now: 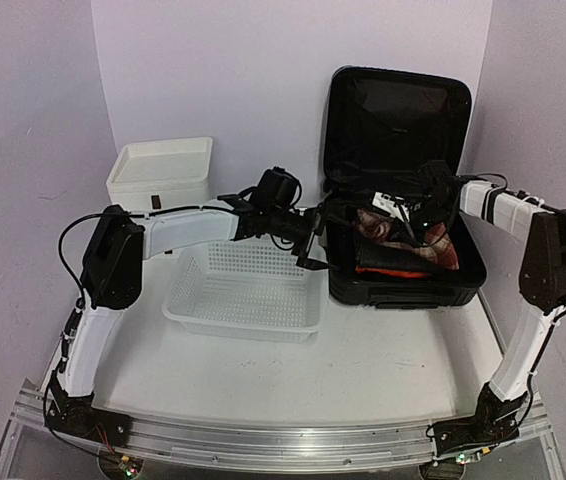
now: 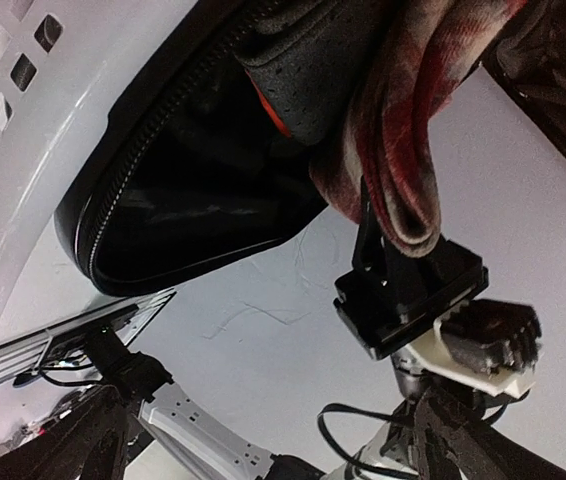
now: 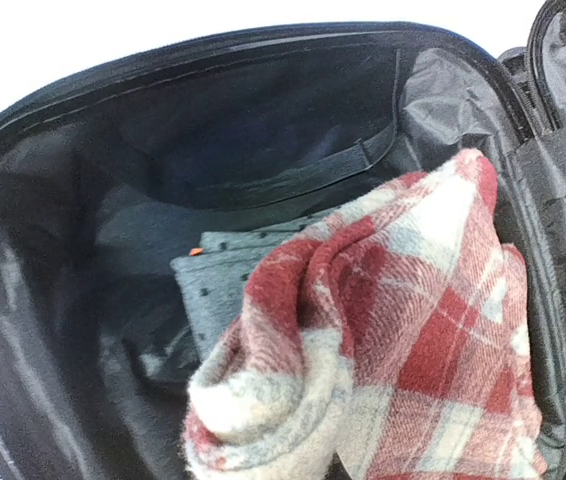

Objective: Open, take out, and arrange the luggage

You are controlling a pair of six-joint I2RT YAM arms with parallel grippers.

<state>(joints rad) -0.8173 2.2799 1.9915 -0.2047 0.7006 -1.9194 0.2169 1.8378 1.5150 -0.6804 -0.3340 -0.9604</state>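
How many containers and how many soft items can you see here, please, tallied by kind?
Containers: 3 (luggage, white basket, white drawer box)
Soft items: 2 (plaid cloth, grey folded item)
Total: 5

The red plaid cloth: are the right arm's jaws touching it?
Touching. The left wrist view shows the right gripper, jaws shut, pinching a fold of the plaid cloth.

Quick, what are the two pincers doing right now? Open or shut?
Left pincer: open.
Right pincer: shut on the red plaid cloth.
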